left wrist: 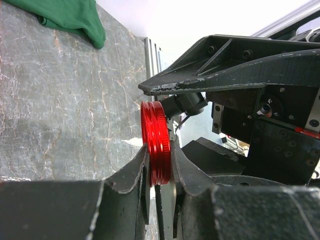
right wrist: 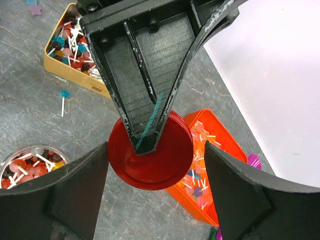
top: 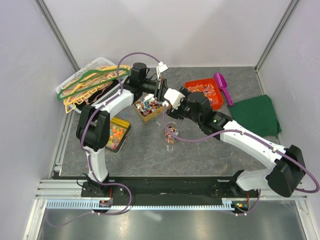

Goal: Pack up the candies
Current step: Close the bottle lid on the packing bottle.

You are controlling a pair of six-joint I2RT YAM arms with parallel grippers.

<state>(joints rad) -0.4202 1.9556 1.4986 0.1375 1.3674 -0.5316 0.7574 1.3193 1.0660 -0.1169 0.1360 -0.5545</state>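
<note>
We saw the left gripper (left wrist: 160,172) pinching the red lid (left wrist: 156,142) by its rim, and the right gripper (right wrist: 155,167) wide open around it, not touching. The candies (right wrist: 30,167) lay in the clear cup (top: 171,140) nearby. In our judgement, a release too early could drop the lid.

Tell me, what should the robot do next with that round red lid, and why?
Probably close the right fingers on the round red plastic lid. The left fingers pinch it across its flat faces, and the right fingers stand open on either side of its rim, so this looks like a handover awaiting the second grip.
</note>
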